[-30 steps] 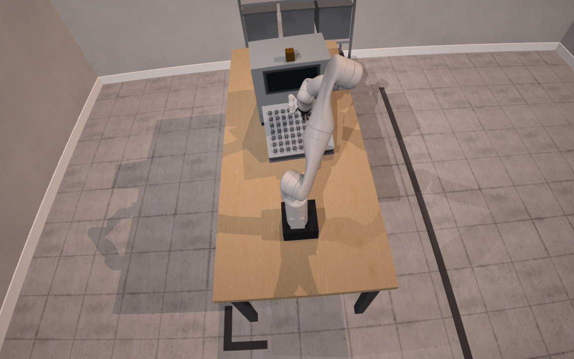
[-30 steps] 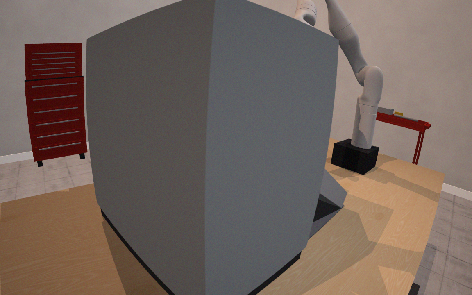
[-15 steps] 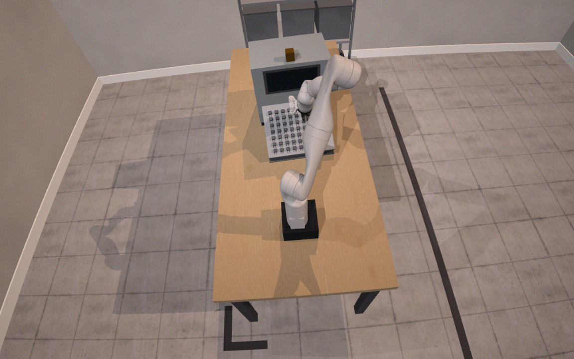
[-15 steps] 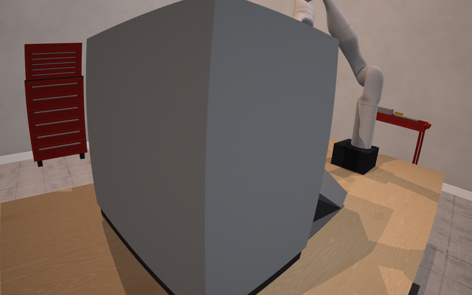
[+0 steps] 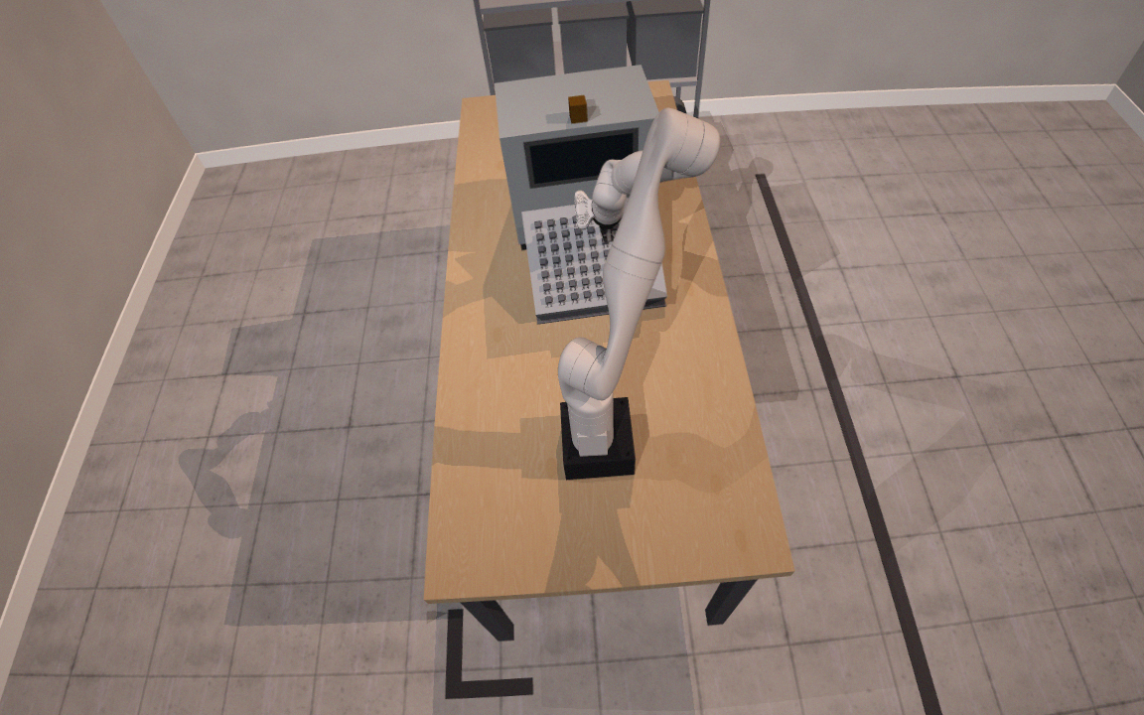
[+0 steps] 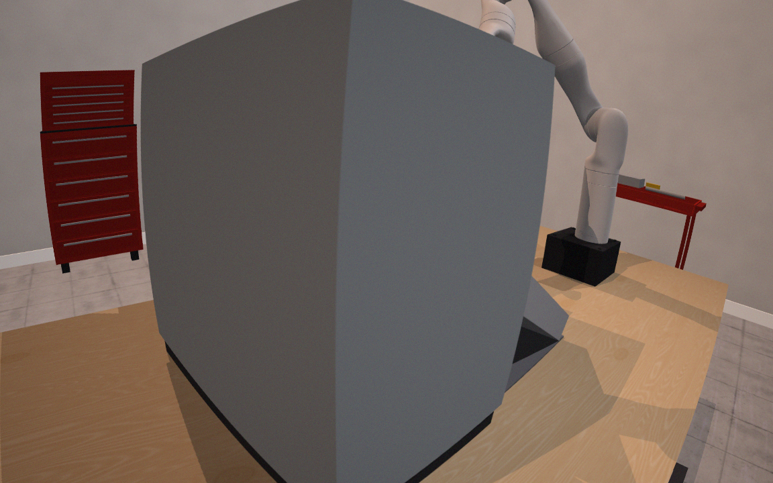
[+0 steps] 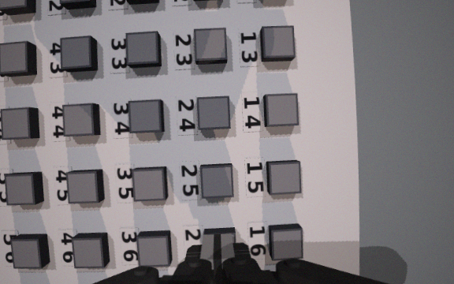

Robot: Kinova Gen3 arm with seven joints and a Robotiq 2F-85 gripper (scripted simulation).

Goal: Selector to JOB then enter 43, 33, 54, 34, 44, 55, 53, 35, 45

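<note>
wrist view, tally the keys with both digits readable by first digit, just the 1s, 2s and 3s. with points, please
1s (13 (image 7: 277, 43), 14 (image 7: 281, 110), 15 (image 7: 284, 177), 16 (image 7: 285, 241)): 4
2s (23 (image 7: 210, 44), 24 (image 7: 213, 113), 25 (image 7: 217, 181)): 3
3s (33 (image 7: 143, 49), 34 (image 7: 146, 116), 35 (image 7: 150, 184), 36 (image 7: 154, 249)): 4
Total: 11

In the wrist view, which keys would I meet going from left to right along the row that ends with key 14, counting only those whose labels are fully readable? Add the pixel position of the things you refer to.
Key 44 (image 7: 79, 120), key 34 (image 7: 145, 116), key 24 (image 7: 213, 113), key 14 (image 7: 280, 110).
</note>
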